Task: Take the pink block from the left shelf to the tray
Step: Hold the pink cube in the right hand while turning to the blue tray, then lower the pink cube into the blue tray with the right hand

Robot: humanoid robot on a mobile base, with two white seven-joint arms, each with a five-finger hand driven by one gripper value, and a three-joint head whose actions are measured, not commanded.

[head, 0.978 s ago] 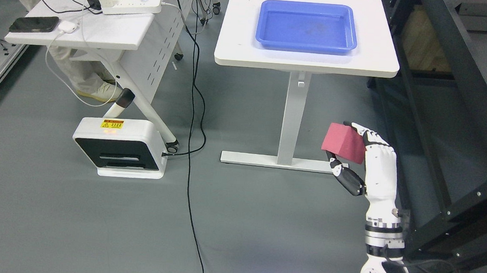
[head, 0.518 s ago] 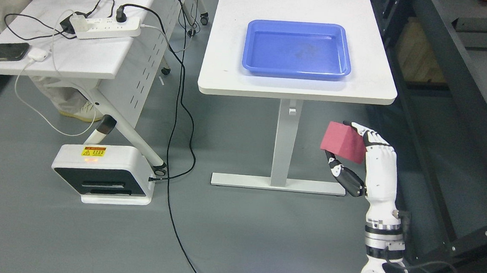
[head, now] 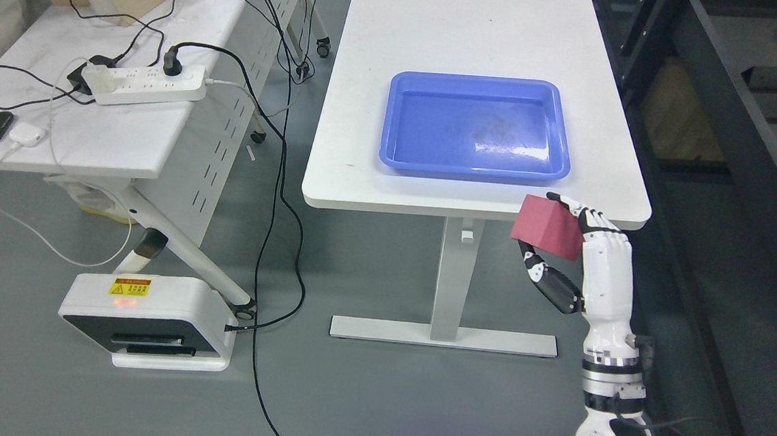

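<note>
My right hand (head: 564,247) rises from the lower right, held upright, its fingers and thumb shut on the pink block (head: 546,228). The block hangs just in front of the near right corner of the white table (head: 456,38). The blue tray (head: 477,128) sits on that table near its front edge, with nothing in it, a little up and left of the block. My left arm is out of view.
A dark shelf frame (head: 729,132) runs along the right side. On the left stands a second white table (head: 60,120) with a power strip (head: 145,83), cables, a phone and wooden boxes. A white floor unit (head: 145,321) and a black cable (head: 270,251) lie on the grey floor.
The whole view has shifted: the table and tray now sit lower and closer in the picture, so the camera has moved nearer. My right hand keeps the same hold on the block.
</note>
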